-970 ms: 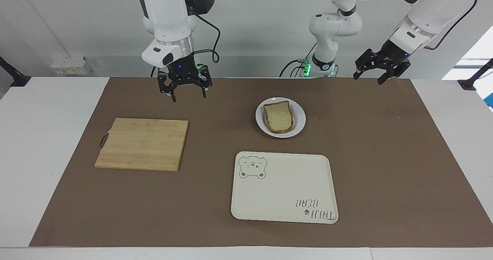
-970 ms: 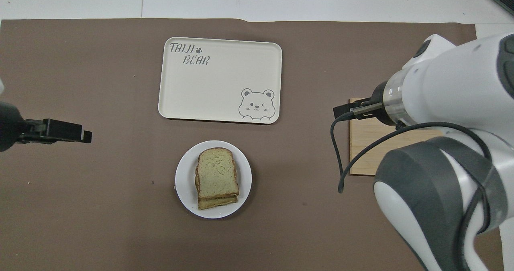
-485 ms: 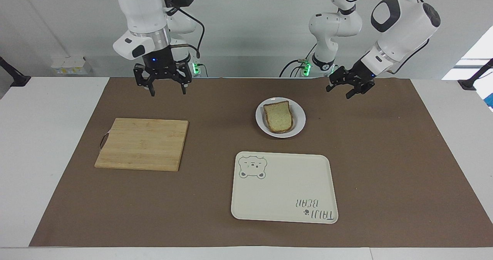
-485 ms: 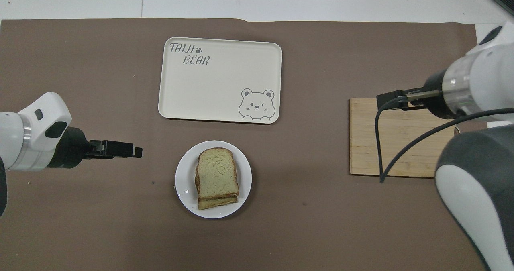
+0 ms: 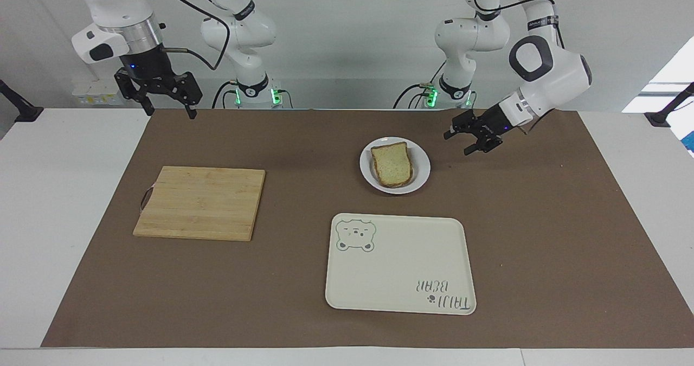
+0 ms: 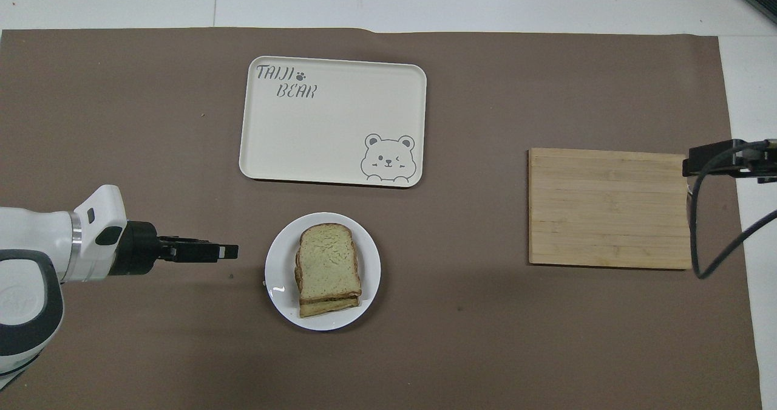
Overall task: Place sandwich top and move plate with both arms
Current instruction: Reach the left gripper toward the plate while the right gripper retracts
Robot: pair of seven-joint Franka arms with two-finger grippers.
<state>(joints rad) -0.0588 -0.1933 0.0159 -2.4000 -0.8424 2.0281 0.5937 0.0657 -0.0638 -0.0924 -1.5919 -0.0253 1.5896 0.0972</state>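
So in the last second the right pincer has swung away from the middle, out past the cutting board, and now hangs up in the air over the edge of the brown mat at the right arm's end of the worktop. Meanwhile the left pincer has dropped and slid in toward the plate; it's still well above the table and, seen from above, just beside the rim, on the side toward the left arm's end, not touching yet as far as I can tell. Both pincers have their fingers apart and neither is carrying anything.

The sandwich top is already sitting on the stack on the plate, and in the overhead view you can see another slice's edge peeking out under it. The plate hasn't budged: it sits on the mat nearer to the robots than the bear tray.

My read: the bread part looks done, and this is the start of the plate move. The left arm seems to be lining up a rim grab. The right arm is well apart from the plate, so if it's really a two-arm carry, that one has a long way to travel back.
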